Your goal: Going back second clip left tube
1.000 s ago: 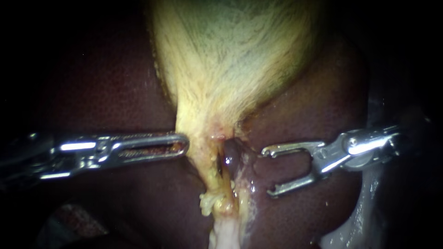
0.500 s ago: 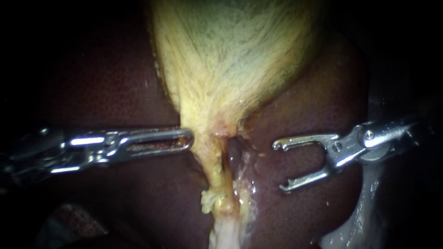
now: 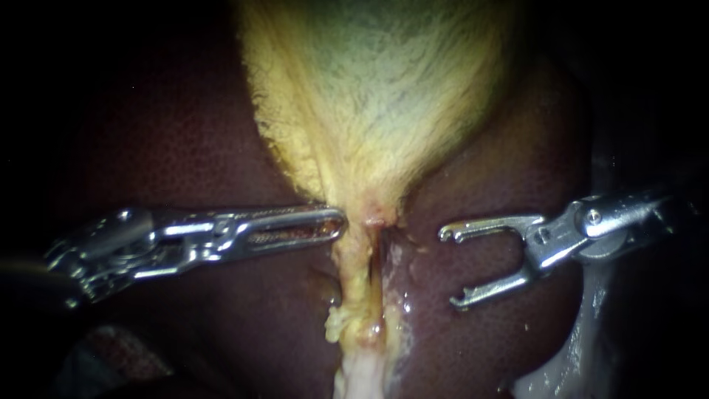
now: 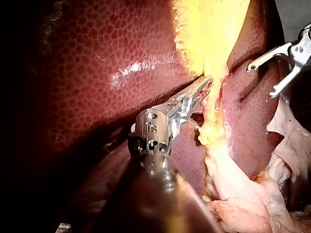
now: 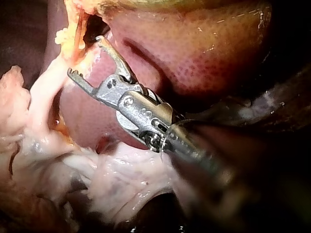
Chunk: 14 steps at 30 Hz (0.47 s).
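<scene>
Right tool point(image 3: 449, 268) wide, empty, left tool point(image 3: 340, 221) closed, tip touching tube point(image 3: 358, 267), contact clearest from left wrist.

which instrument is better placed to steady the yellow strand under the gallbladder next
Left, probably. The left instrument, jaws shut, lies with its tip against the yellow strand just under the gallbladder. The right instrument, jaws open, stands apart from the strand, over the liver.

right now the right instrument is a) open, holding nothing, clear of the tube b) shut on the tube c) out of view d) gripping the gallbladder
a: the right instrument stands open with an empty gap, set apart to the side of the tube.
</scene>
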Available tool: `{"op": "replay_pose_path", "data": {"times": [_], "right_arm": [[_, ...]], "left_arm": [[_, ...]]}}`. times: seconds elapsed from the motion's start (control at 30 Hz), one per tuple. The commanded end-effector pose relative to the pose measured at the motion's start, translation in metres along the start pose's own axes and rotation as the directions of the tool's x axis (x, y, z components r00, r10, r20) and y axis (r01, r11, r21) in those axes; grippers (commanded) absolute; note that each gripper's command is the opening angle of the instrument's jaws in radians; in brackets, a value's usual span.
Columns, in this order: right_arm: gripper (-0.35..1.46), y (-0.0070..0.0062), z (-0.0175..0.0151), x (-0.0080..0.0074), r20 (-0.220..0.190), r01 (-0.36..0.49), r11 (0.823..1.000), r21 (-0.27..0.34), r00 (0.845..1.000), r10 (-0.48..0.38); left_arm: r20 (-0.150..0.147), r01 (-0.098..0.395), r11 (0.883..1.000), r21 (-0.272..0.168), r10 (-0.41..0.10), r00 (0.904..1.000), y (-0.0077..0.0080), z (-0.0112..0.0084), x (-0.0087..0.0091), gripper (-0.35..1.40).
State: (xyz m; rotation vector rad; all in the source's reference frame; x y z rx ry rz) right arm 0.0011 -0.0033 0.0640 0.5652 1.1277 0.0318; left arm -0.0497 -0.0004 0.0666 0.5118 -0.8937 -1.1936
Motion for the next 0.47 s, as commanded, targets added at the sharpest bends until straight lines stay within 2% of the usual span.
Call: {"op": "replay_pose_path", "data": {"times": [0.03, 0.47], "right_arm": [[0.6, 0.0, 0.0, 0.0, 0.001, 0.0, 1.0, 0.0, 1.0, 0.0], [0.6, -0.0001, -0.0001, 0.0, 0.0, 0.0, 1.0, 0.001, 1.0, 0.0]], "left_arm": [[0.0, -0.001, 1.0, 0.0, 0.001, 1.0, 0.0, 0.0, 0.0, -0.35], [0.0, -0.001, 1.0, 0.001, 0.001, 1.0, 0.0, 0.0001, 0.0, -0.35]]}}
